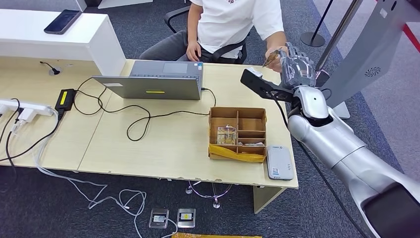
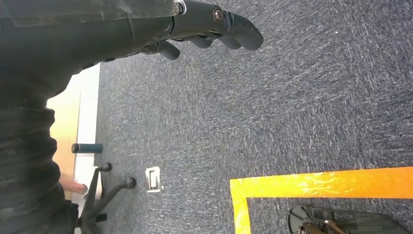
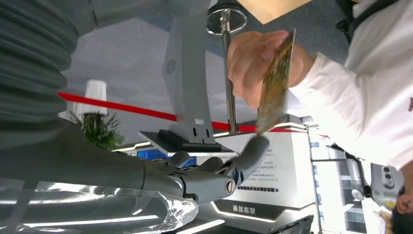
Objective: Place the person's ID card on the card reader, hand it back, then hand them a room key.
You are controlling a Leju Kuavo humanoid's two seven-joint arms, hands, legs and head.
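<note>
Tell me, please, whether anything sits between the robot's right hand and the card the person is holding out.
Nothing visible does. The right hand is raised just by the card, a fingertip at its edge, while the person's hand holds the card's other end.

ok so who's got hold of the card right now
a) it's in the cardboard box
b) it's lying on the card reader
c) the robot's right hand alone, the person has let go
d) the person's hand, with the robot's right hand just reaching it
d: the right wrist view shows the person's hand gripping the card, with the right hand touching only its lower edge with a fingertip.
</note>
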